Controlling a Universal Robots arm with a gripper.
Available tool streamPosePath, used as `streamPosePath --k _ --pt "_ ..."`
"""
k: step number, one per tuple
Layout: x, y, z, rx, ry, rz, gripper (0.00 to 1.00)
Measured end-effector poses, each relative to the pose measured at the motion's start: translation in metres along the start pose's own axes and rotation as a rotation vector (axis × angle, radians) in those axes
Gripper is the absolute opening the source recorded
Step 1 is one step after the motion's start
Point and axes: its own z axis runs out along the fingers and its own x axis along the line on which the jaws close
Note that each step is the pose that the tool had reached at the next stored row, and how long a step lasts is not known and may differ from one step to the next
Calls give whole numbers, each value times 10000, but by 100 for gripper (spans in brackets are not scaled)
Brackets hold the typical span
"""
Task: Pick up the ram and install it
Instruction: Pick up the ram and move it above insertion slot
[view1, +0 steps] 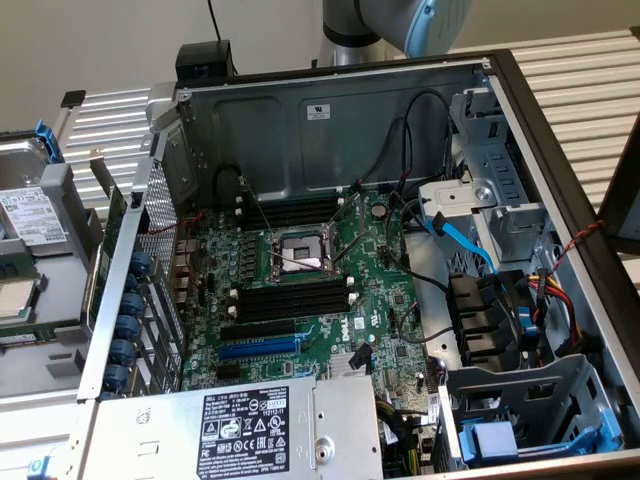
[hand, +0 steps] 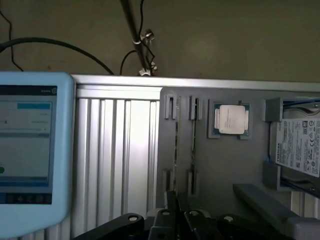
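Your gripper is holding the ram (hand: 176, 140) on edge just above the grey tray, fingers closed on it; probably light, stiff, fragile, best pinched mid-length across its faces.

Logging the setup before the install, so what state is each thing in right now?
ram: on edge in the gripper, just above the gray tray, not installed.
gripper: closed on the ram, holding it.
memory slots: empty.
processor: lying in its tray recess.
hard drive: seated in its holder.
computer case: side open.
pendant screen: lit.
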Motion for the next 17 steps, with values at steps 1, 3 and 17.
streamPosePath --k 1,3,17 --pt "0 -30 -41 -2 1 0 13" --pt "1 -87 -114 0 0 -1 13" --pt "4 -473 -554 -10 1 0 13"
